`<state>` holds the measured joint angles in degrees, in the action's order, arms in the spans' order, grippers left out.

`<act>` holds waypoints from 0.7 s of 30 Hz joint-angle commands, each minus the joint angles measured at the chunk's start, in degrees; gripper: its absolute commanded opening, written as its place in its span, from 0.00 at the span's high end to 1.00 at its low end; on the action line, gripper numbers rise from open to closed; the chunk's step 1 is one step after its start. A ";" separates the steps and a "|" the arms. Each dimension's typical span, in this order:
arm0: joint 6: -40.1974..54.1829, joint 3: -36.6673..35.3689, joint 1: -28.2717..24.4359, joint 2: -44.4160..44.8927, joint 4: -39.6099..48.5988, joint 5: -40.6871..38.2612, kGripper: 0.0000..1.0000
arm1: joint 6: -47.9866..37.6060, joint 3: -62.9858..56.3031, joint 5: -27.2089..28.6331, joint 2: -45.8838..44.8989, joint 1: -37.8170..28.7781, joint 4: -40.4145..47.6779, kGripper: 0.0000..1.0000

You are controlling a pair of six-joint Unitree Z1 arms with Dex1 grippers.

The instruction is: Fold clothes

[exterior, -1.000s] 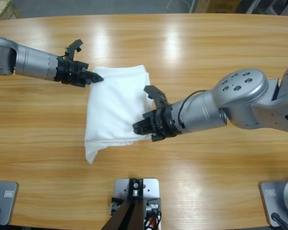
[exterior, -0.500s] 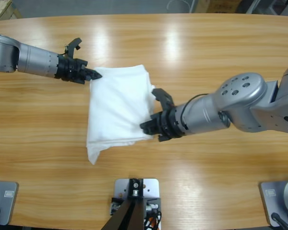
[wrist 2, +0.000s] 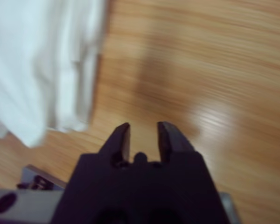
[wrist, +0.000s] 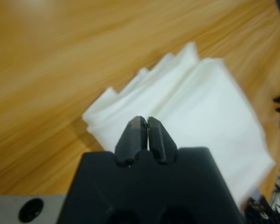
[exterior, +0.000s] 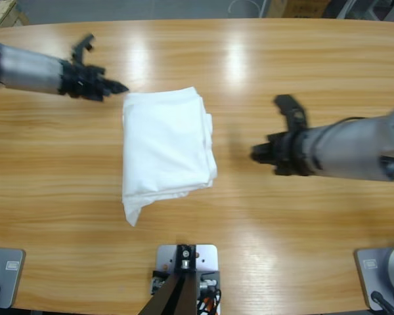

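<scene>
I see the folded shirt between both: left end effector pinched empty just beside it, right end effector narrowly parted, apart.

Overhead lighting is bright and even, producing two pale glare patches on the glossy worktop in the high view and a soft shadow just right of the folded white T-shirt. Both arms are motion-blurred in the high view, most strongly the right hand. Both wrist views are smeared, with wood grain streaked and cloth edges soft.
</scene>
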<state>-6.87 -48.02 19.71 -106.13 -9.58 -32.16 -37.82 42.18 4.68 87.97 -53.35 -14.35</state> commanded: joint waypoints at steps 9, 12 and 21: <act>31.55 -27.85 21.09 12.86 59.11 22.91 0.00 | -0.60 5.44 1.32 -12.61 4.13 -23.25 0.00; 34.49 -34.44 24.27 8.17 63.54 23.81 0.00 | -0.64 5.46 0.56 -12.59 4.13 -23.18 0.00; 37.47 -42.00 33.13 -2.17 67.85 24.07 0.00 | -1.06 4.97 -0.58 -12.40 4.22 -22.11 0.00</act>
<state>29.50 -87.24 46.72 -98.55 56.31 -8.94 -38.43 47.79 5.43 76.52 -49.73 -36.87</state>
